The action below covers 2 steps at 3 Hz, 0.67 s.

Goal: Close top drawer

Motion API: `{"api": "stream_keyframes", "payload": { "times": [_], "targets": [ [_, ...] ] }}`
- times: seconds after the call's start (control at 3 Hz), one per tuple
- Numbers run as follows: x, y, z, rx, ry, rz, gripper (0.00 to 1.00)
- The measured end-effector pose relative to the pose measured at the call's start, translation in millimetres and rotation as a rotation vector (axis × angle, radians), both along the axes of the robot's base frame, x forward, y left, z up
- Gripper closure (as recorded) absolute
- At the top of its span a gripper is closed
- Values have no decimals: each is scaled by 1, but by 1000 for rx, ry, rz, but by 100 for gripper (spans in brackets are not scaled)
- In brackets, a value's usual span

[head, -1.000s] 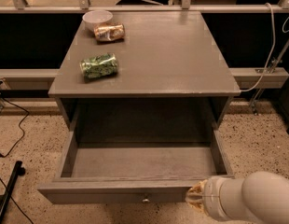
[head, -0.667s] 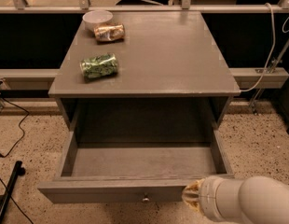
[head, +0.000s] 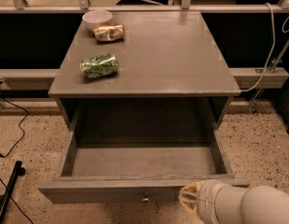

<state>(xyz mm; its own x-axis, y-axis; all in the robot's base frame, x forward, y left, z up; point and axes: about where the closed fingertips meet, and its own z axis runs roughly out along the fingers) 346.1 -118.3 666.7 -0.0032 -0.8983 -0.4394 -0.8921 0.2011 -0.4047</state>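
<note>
The top drawer (head: pixel 144 160) of the grey-brown cabinet is pulled far out and is empty inside. Its flat front panel (head: pixel 112 192) runs along the bottom of the camera view, with a small round metal knob (head: pixel 145 199) at its centre. My gripper (head: pixel 189 200) is at the bottom right, at the end of the white arm (head: pixel 242 204). It is against the drawer's front panel, just right of the knob.
On the cabinet top (head: pixel 182 55) lie a green can (head: pixel 99 66), a crumpled orange-brown can and a white bowl (head: pixel 97 17) at the back left. Cables (head: pixel 9 129) and a black stand leg (head: pixel 7 190) lie on the speckled floor at left. A railing runs behind.
The arm and gripper have shifted a little to the left along the drawer front, closer to the knob. The drawer stays pulled out.
</note>
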Motion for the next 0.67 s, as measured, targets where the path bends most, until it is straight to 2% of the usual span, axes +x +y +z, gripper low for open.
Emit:
{"api": "stream_keyframes", "payload": {
  "times": [0.67],
  "targets": [
    [8, -4, -8, -21, -16, -16, 100]
  ]
}}
